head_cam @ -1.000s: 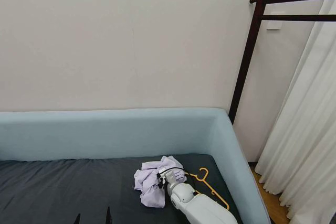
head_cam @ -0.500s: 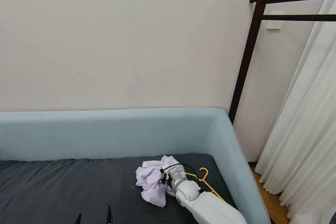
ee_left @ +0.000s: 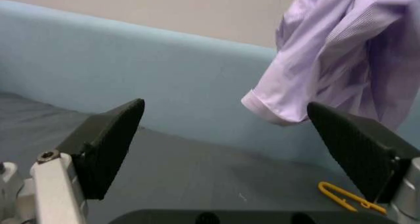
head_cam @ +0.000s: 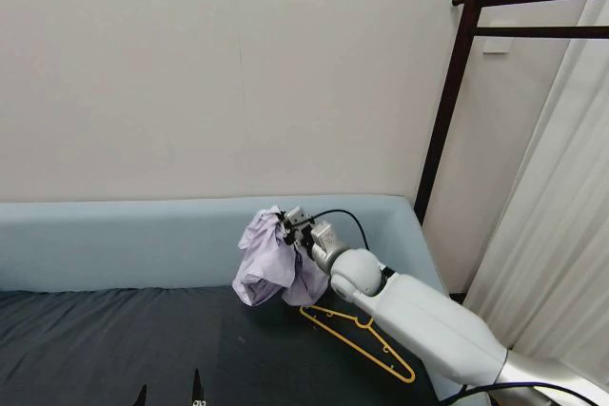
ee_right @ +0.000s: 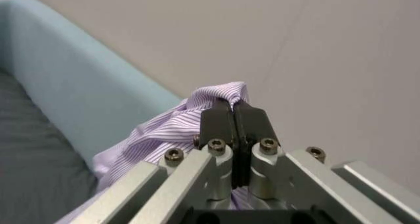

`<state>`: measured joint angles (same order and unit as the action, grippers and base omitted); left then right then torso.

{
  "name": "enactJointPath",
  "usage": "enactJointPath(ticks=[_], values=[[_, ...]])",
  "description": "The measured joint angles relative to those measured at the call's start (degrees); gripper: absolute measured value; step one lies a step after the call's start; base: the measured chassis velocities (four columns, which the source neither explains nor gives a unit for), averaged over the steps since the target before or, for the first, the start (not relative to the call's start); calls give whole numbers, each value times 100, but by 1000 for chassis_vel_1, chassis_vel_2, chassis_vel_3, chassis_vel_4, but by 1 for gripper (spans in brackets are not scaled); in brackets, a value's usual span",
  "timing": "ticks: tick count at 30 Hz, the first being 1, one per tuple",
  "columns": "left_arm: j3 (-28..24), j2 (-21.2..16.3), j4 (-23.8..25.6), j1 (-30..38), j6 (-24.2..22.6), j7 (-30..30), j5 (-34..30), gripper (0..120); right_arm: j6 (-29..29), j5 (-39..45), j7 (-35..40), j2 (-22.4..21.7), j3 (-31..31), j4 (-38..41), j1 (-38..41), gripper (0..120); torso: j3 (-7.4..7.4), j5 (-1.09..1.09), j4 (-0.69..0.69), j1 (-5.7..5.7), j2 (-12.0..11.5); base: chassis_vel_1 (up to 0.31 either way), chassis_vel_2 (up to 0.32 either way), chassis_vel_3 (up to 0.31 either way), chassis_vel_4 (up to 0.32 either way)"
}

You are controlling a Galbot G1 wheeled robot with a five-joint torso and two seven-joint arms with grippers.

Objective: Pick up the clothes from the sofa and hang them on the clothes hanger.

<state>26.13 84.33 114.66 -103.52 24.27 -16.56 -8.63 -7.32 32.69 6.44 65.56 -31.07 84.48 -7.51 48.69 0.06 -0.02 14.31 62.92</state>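
Right gripper (head_cam: 290, 225) is up off the sofa (head_cam: 114, 235) seat now, pinching the lilac shirt (head_cam: 269, 268), which dangles clear in front of the backrest. Yellow hanger (head_cam: 366, 335) stays on the cushion. Left gripper (ee_left: 233, 135) waits low, spread wide. Pickup looks done; clothes rack (head_cam: 457, 73) not reached yet.

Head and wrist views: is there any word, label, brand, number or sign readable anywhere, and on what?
None: no text can be read. The striped shirt pinched in the right hand shows no tag; the yellow hanger, the sofa, the dark rack and the white wall plate are unmarked.
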Motion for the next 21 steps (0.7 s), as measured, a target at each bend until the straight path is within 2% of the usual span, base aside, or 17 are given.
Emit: enactJointPath(ticks=[6, 10, 11, 15, 21], values=[[36, 122, 97, -42, -3, -6, -9, 97, 273, 204, -201, 3, -272, 265, 550, 0, 1, 0, 0, 0, 0, 0, 0, 0, 0], [63, 167, 150, -108, -3, -15, -9, 97, -163, 1091, 160, -61, -147, 994, 741, 0, 0, -1, 3, 0, 0, 0, 0, 0, 0], [63, 167, 150, -108, -3, -15, -9, 97, -163, 1091, 160, -61, -147, 994, 741, 0, 0, -1, 3, 0, 0, 0, 0, 0, 0], [63, 168, 160, -137, 1, -17, -8, 97, -629, 1880, 630, -485, 100, 1819, 619, 0, 0, -1, 0, 0, 0, 0, 0, 0, 0], [49, 183, 168, -150, 4, -15, -4, 97, -1066, 2436, 1294, -975, 338, 2757, 106, 0, 0, 1, -2, 0, 0, 0, 0, 0, 0]])
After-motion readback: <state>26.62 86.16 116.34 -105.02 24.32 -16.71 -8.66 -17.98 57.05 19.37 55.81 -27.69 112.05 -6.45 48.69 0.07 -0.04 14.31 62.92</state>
